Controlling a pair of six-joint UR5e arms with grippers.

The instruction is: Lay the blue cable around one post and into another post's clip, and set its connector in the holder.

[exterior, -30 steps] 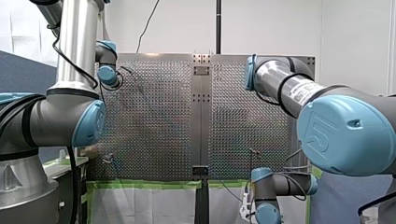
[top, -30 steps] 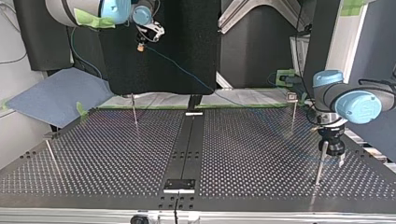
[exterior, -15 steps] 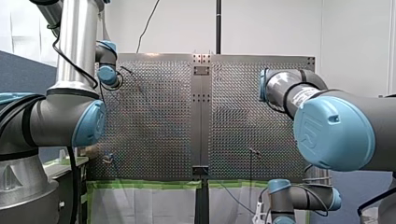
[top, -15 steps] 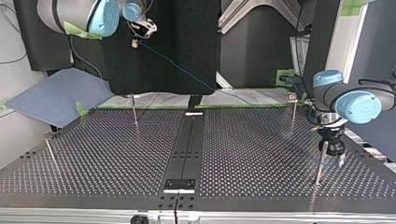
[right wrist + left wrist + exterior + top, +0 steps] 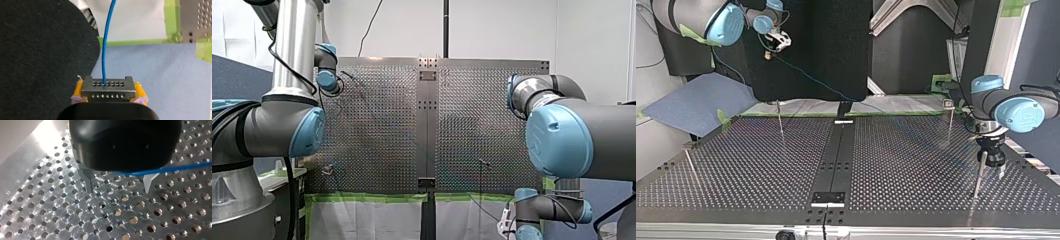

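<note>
Faintly traceable over the perforated metal tabletop, the thin blue cable crosses between the spread, empty metal fingers of my left tool. At the top view's upper left, my right tool clamps yellow pads on the dark holed metal connector.

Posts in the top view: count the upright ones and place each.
4. Back-left post and back-right post near the far edge of the table; front-left post at the view's left; front-right post beside my left end effector. None seems hidden.
</note>
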